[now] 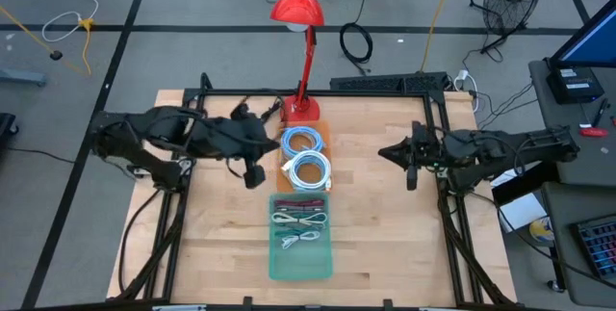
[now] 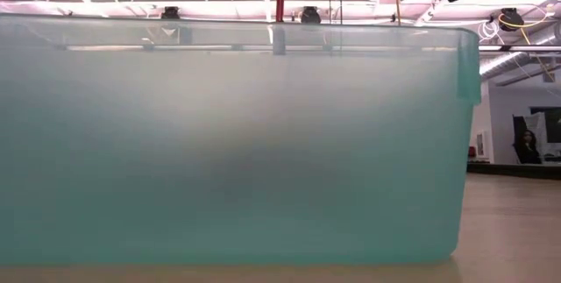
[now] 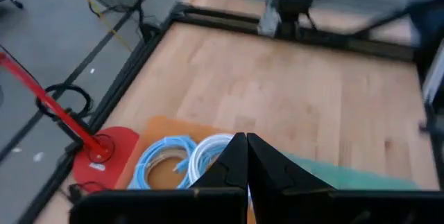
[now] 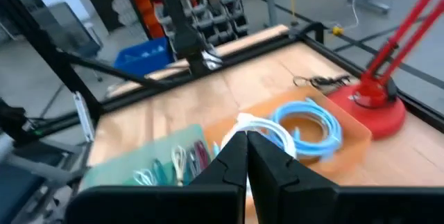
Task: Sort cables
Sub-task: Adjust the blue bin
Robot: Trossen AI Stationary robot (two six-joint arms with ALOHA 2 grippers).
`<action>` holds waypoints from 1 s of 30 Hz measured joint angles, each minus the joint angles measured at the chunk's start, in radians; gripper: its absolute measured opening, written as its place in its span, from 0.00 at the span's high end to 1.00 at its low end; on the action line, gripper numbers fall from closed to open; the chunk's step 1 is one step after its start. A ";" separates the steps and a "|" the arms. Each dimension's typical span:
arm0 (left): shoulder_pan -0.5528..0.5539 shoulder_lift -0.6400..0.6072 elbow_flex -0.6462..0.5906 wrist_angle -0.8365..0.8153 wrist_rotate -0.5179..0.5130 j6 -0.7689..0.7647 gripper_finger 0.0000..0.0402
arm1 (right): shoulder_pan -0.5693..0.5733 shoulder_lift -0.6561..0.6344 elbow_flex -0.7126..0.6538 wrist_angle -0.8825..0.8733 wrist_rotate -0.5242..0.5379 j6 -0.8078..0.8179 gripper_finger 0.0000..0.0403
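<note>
An orange tray (image 1: 322,130) holds a light-blue coil (image 1: 301,140) and a white and blue coil (image 1: 310,168). These coils also show in the left wrist view (image 3: 166,158) and the right wrist view (image 4: 309,123). Nearer to me, a green see-through tray (image 1: 300,258) holds short dark red and white bundles (image 1: 300,226). My left gripper (image 1: 269,147) hovers at the orange tray's left edge, shut and empty. My right gripper (image 1: 385,152) hangs over bare wood right of the trays, shut and empty.
A red desk lamp's base (image 1: 303,109) stands just beyond the orange tray, and its head (image 1: 296,3) leans out past the far edge. The green tray's wall (image 2: 228,143) fills the low view. Bare wood (image 1: 212,234) lies left and right of the trays.
</note>
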 joint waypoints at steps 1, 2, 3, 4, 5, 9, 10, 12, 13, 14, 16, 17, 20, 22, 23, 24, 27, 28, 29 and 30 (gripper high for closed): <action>0.006 -0.038 -0.066 0.058 0.000 -0.017 1.00 | 0.000 -0.007 0.000 -0.016 0.001 -0.001 1.00; 0.012 -0.075 -0.132 0.110 0.005 -0.033 1.00 | -0.001 -0.012 0.000 -0.030 0.002 -0.001 1.00; 0.015 -0.116 -0.202 0.167 0.014 -0.050 1.00 | -0.001 -0.018 0.000 -0.040 0.001 -0.006 1.00; 0.018 -0.155 -0.273 0.226 0.022 -0.066 1.00 | -0.001 -0.025 -0.001 -0.046 -0.002 -0.017 1.00; 0.018 -0.191 -0.340 0.283 0.027 -0.083 1.00 | -0.001 -0.032 -0.005 -0.041 -0.004 -0.030 1.00; 0.019 -0.324 -0.610 0.515 0.042 -0.172 1.00 | -0.002 -0.098 -0.086 0.011 0.000 -0.047 1.00; 0.019 -0.347 -0.666 0.574 0.043 -0.197 1.00 | -0.002 -0.126 -0.119 0.032 0.014 -0.041 1.00; 0.019 -0.389 -0.762 0.668 0.043 -0.235 1.00 | -0.002 -0.193 -0.197 0.096 0.029 -0.014 1.00; 0.019 -0.406 -0.798 0.712 0.043 -0.252 1.00 | -0.002 -0.229 -0.240 0.133 0.038 0.000 1.00; 0.019 -0.422 -0.827 0.748 0.043 -0.264 1.00 | -0.002 -0.266 -0.284 0.171 0.048 0.014 1.00; 0.019 -0.444 -0.869 0.785 0.043 -0.271 1.00 | -0.002 -0.337 -0.365 0.252 0.054 0.032 1.00; 0.019 -0.451 -0.881 0.786 0.043 -0.269 1.00 | -0.002 -0.370 -0.400 0.282 0.062 0.034 1.00; 0.021 -0.473 -0.905 0.757 0.040 -0.262 1.00 | -0.002 -0.453 -0.479 0.312 0.112 0.044 1.00; 0.031 -0.485 -0.917 0.739 0.040 -0.265 1.00 | -0.002 -0.495 -0.516 0.310 0.143 0.059 1.00; 0.036 -0.492 -0.927 0.730 0.039 -0.274 1.00 | -0.002 -0.511 -0.530 0.311 0.155 0.064 1.00; 0.040 -0.499 -0.940 0.720 0.039 -0.284 1.00 | -0.002 -0.523 -0.542 0.312 0.158 0.073 1.00; 0.053 -0.511 -0.988 0.691 0.041 -0.391 1.00 | -0.002 -0.540 -0.565 0.310 0.159 0.087 1.00; 0.053 -0.512 -1.014 0.655 0.047 -0.447 1.00 | -0.002 -0.539 -0.567 0.311 0.158 0.087 1.00; 0.049 -0.511 -1.048 0.629 0.069 -0.493 1.00 | -0.002 -0.539 -0.567 0.311 0.157 0.087 1.00; 0.036 -0.507 -1.088 0.626 0.102 -0.538 1.00 | -0.002 -0.536 -0.567 0.315 0.157 0.087 1.00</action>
